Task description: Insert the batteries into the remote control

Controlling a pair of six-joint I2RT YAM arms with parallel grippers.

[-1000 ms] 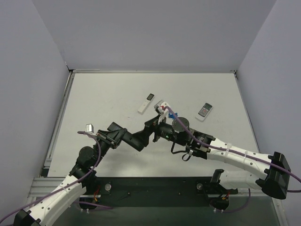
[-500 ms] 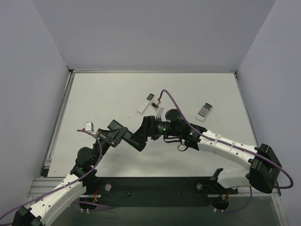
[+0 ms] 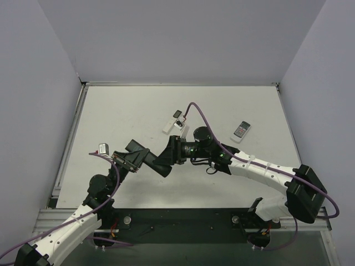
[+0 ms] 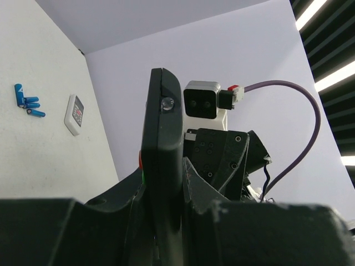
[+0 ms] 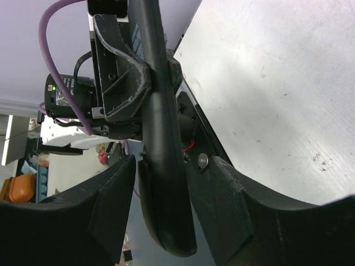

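Observation:
The long black remote control [image 3: 170,153] [image 3: 159,162] is held above the table by my left gripper, which is shut on its lower part. In the left wrist view the remote [image 4: 162,127] stands upright between my fingers. My right gripper [image 3: 177,148] straddles the remote's free end. In the right wrist view the remote [image 5: 161,138] lies between my open fingers [image 5: 111,199], with a gap on the left side. The left gripper [image 5: 119,72] shows clamped further along it. The blue batteries are in the left wrist view.
A slim white stick remote [image 3: 173,121] lies on the table behind the grippers. A short white remote with a grey keypad [image 3: 241,130] lies at the right, also in the left wrist view [image 4: 75,114]. Several small blue cells [image 4: 28,102] lie beside it.
My right arm has swung left and forward, bringing its gripper around the free end of the remote. It now covers the blue cells in the top view. The left arm has barely moved.

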